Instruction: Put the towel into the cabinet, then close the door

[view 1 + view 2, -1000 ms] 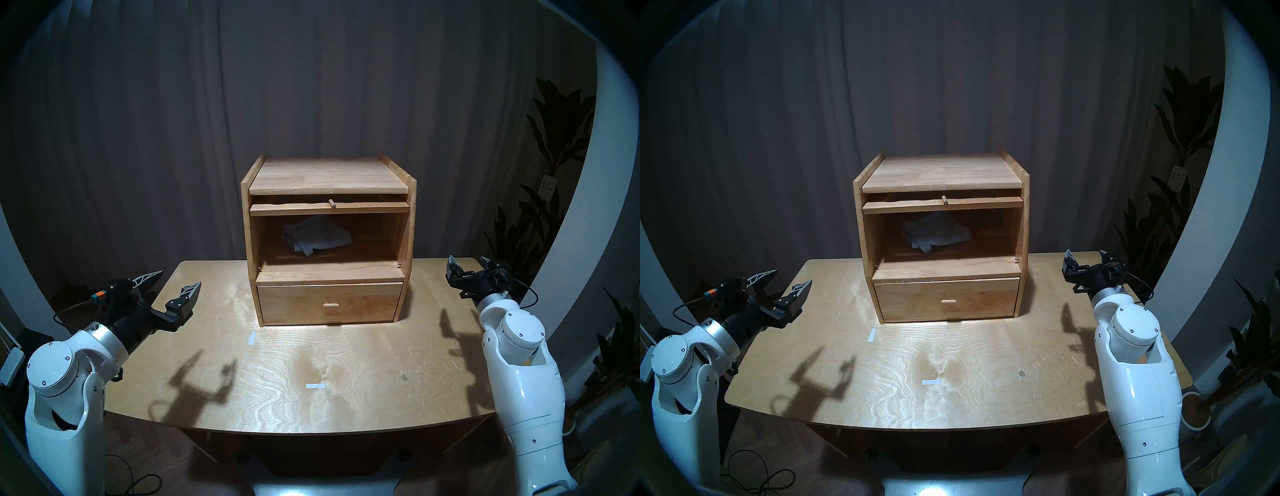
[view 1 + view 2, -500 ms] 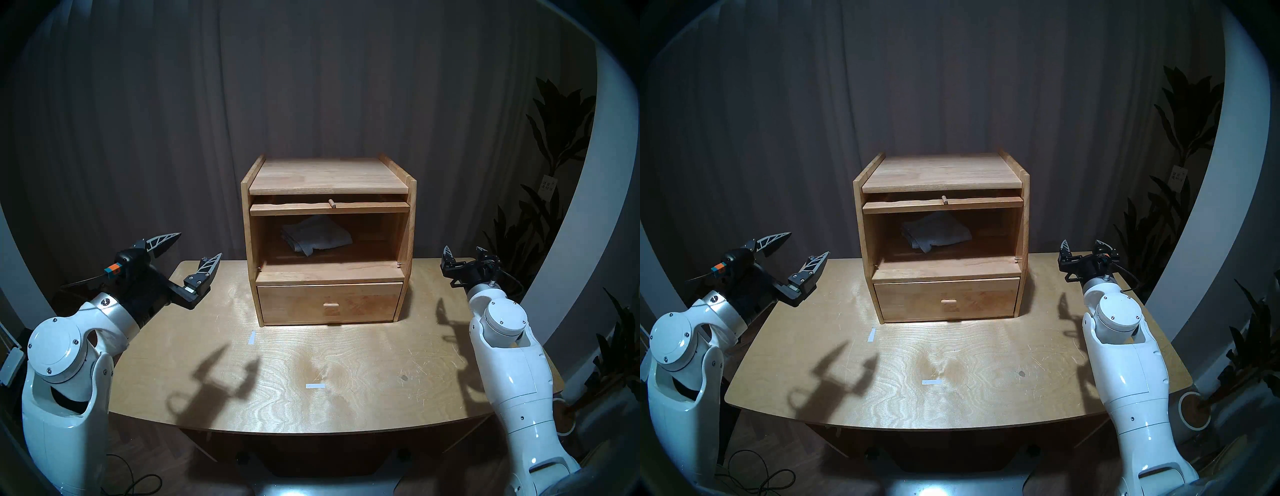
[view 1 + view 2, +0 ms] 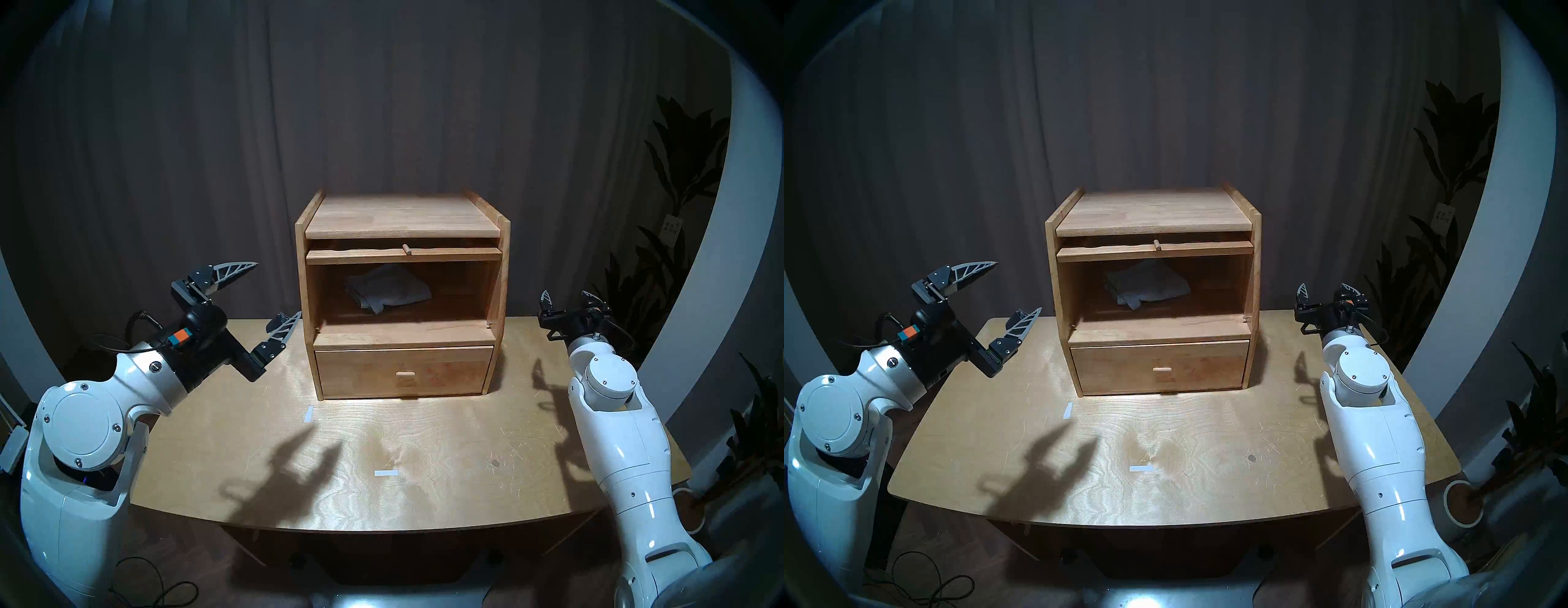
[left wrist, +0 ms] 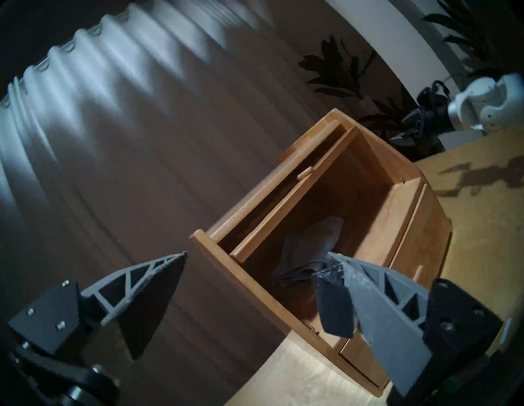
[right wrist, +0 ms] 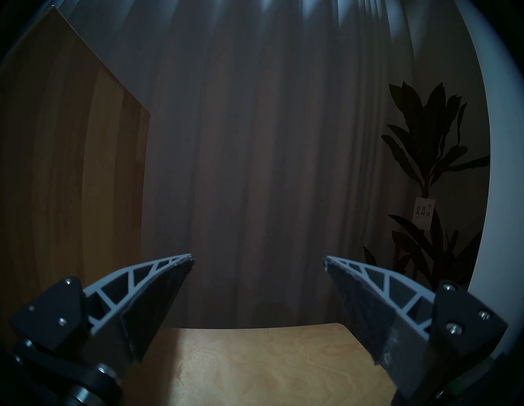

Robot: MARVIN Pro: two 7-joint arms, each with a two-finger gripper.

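The small crumpled light-blue cloth towel [image 3: 388,288] lay inside the upper part of the boxy light-wood cabinet [image 3: 504,271] in the middle of the frame. The flat light-wood door [image 3: 403,256] with its small peg knob [image 3: 407,249] sat slid in under the top, its long side running left to right, the knob pointing toward the camera. The left gripper [image 3: 278,291], fingers wide apart and empty, was just left of the cabinet and looked nearer the knob. The right gripper [image 3: 566,297], also wide apart and empty, was at mid right.
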